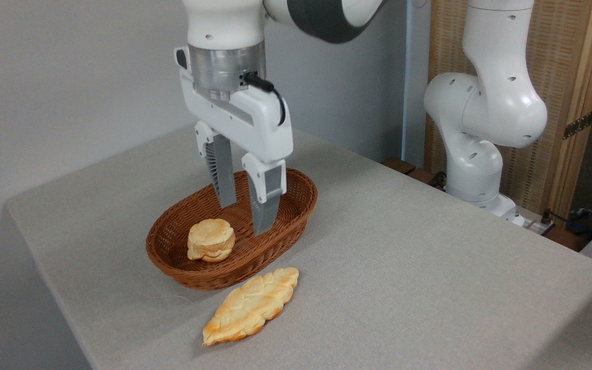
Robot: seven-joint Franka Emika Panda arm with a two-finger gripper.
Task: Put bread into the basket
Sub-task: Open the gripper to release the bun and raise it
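item: round bread bun (211,240), lying inside the oval wicker basket (296,218), toward its near-left end. likely light, soft and crumbly; if regripped, best pinched gently across its thick sides. gripper (250,216): above the basket's middle, fingers parted with nothing between them, clear of the bun. flat braided loaf (251,306): on the grey tablecloth (404,267) just in front of the basket.
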